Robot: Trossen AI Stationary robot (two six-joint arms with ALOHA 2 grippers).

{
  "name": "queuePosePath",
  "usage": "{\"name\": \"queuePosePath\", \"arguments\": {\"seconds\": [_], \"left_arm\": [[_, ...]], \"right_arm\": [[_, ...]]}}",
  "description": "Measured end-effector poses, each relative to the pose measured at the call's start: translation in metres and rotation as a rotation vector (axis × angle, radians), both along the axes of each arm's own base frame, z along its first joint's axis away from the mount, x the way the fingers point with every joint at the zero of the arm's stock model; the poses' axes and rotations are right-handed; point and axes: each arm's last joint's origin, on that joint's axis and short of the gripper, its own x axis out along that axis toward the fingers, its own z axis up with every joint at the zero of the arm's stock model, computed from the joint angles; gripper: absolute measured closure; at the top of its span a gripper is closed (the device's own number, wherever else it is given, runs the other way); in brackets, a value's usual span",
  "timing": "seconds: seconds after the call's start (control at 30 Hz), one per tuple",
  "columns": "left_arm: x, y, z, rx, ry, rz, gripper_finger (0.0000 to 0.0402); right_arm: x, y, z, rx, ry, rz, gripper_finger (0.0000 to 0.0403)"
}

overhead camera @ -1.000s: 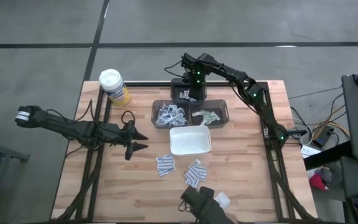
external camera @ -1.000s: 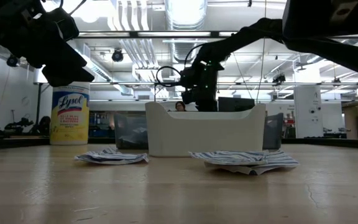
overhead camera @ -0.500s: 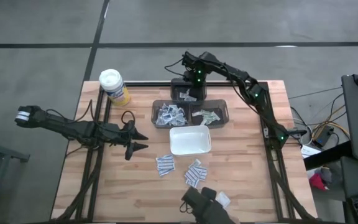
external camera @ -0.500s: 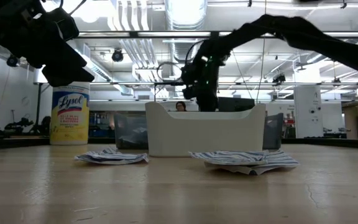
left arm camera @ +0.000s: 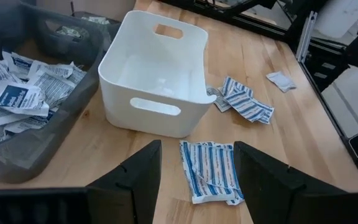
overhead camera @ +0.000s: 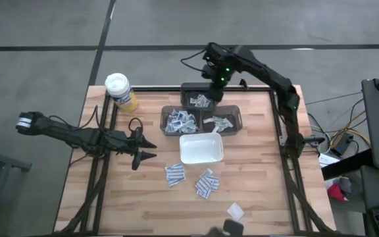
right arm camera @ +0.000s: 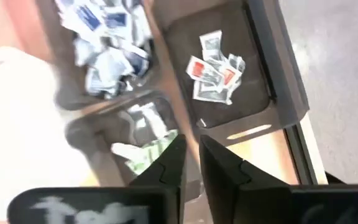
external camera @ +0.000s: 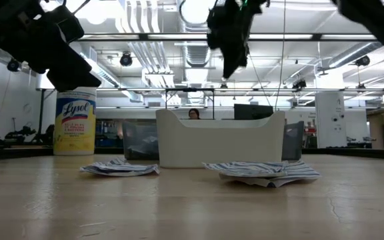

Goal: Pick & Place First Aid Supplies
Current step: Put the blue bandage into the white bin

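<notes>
Lying in three dark bins, the first aid supplies point(overhead camera: 182, 121) fill them partly, more packets loose on the bench point(overhead camera: 143, 191) near the white tray point(overhead camera: 201, 149) | right gripper point(overhead camera: 214, 91) above the far bin point(right arm camera: 229, 68), fingers narrow, nothing seen between them | left gripper point(overhead camera: 143, 149) wide, empty, beside the tray | low view hides bin contents.
</notes>
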Motion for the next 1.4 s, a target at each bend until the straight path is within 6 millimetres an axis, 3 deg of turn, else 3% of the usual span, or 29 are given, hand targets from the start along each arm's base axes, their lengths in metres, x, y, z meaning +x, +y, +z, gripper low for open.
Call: {"name": "queuePosePath", "arguments": {"seconds": [0.23,0.5,0.77,1.4], "left_arm": [[0.000,-0.001,0.000,0.009,0.003,-0.035,0.0204],[0.000,-0.002,0.000,0.045,0.002,-0.080,0.0204],[-0.001,-0.004,0.000,0.040,0.001,-0.155,0.0204],[-0.001,-0.006,0.000,0.033,0.000,-0.222,0.0204]], "right_arm": [[-0.023,0.061,0.047,-0.011,-0.092,0.009,0.0393],[-0.049,0.137,0.062,0.046,-0.134,0.039,0.0394],[-0.059,0.207,0.038,0.129,-0.211,0.089,0.0394],[-0.082,0.341,-0.060,0.412,-0.113,0.020,0.0394]]}}
